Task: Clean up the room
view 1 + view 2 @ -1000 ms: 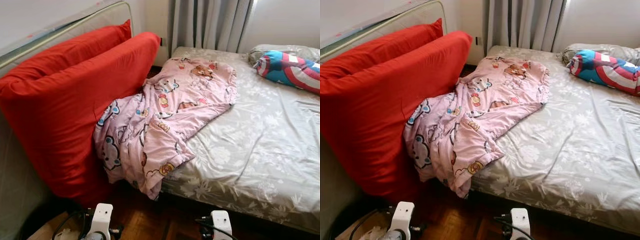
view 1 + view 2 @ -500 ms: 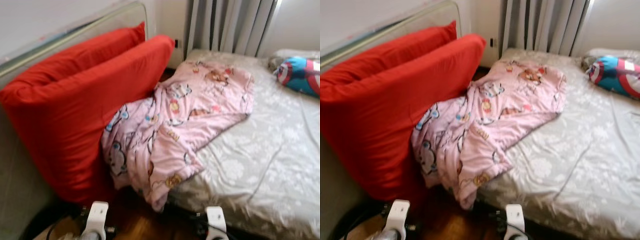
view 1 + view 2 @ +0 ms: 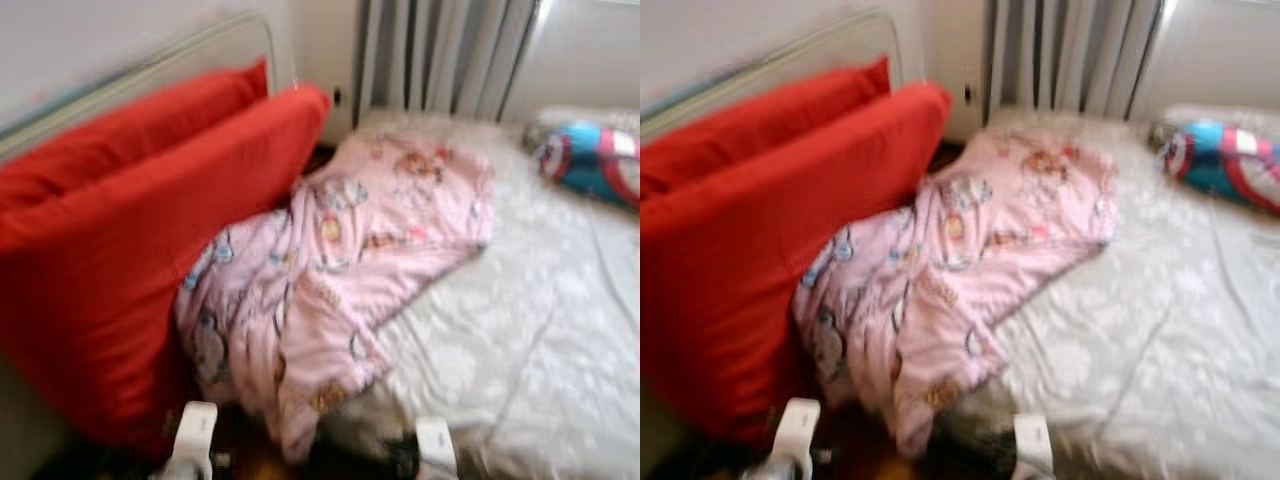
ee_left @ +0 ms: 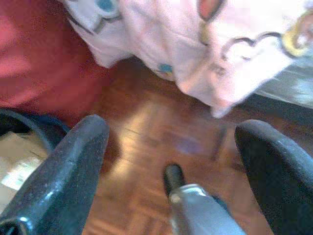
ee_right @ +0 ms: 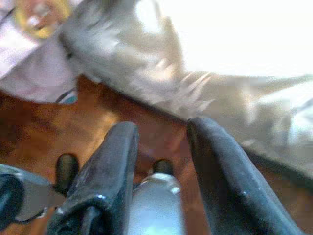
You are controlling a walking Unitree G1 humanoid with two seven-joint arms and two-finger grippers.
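Observation:
A pink cartoon-print blanket (image 3: 340, 260) lies rumpled on the bed (image 3: 530, 330), with one end hanging off the bed's near corner toward the floor. Two big red cushions (image 3: 130, 250) lean against the wall on the left, touching the blanket. A blue, red and white shield-print pillow (image 3: 595, 165) rests at the bed's far right. My left gripper (image 4: 171, 161) is open over the wooden floor (image 4: 146, 147), below the blanket's hanging end (image 4: 195, 44). My right gripper (image 5: 161, 147) is open with nothing in it, low beside the bed's edge (image 5: 205, 83).
Grey curtains (image 3: 440, 55) hang behind the bed. A pale framed panel (image 3: 150, 70) stands behind the cushions. A dark bin with cardboard (image 4: 24, 142) sits on the floor by the red cushion. My two white wrists (image 3: 195, 440) show at the picture's lower edge.
The whole picture has shifted and blurred, so the camera is moving; the bed looks nearer. The blanket, cushions and pillow lie where they were.

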